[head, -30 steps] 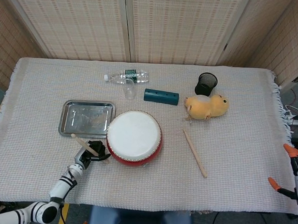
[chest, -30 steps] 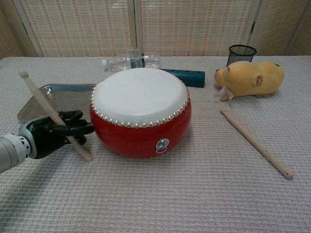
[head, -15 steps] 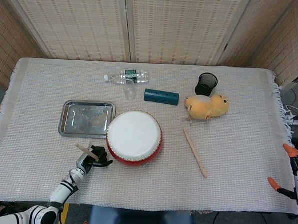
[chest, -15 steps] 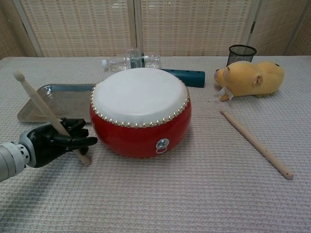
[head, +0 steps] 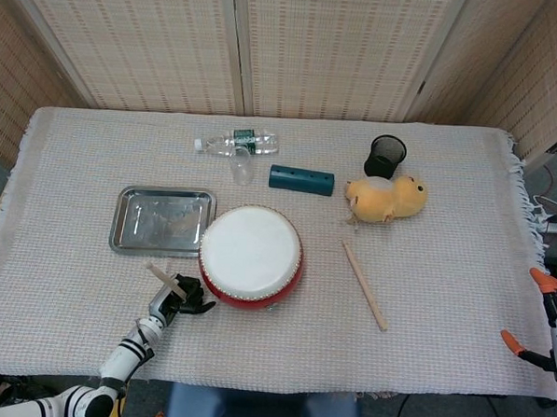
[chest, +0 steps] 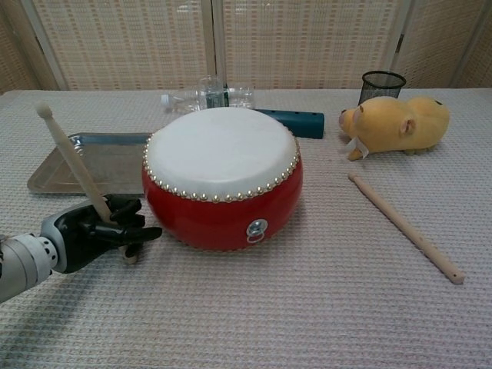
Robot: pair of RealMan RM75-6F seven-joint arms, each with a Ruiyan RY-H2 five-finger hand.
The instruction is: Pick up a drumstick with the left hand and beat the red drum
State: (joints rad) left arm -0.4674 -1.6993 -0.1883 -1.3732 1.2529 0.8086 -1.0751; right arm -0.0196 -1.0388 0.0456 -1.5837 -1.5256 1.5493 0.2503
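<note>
The drumstick (chest: 74, 163) is in the left hand (chest: 98, 230), fingers wrapped round the lower shaft, butt end poking out just below the hand near the cloth, and the tip up and leaning away to the hand's far left. Vs a sec ago it's stood up steeper, and the hand has slid back toward the table's near edge and a bit closer in along the drum's side. So pickup's done imo, this looks like the wind-up and not the hit. The red drum (chest: 222, 179) sits just to the hand's right, fingertips almost at its red wall but not clearly touching, and the white skin is still untouched afaict. The stick is tilted away from the drum, so it needs to swing over the rim to land. Further out: metal tray (chest: 46, 173) beyond the hand, a second stick (chest: 405, 227) well apart on the drum's far side, and a yellow plush (chest: 398, 123) past that. Right hand (head: 555, 321) is only a sliver at the head view's edge, can't tell its state.
</note>
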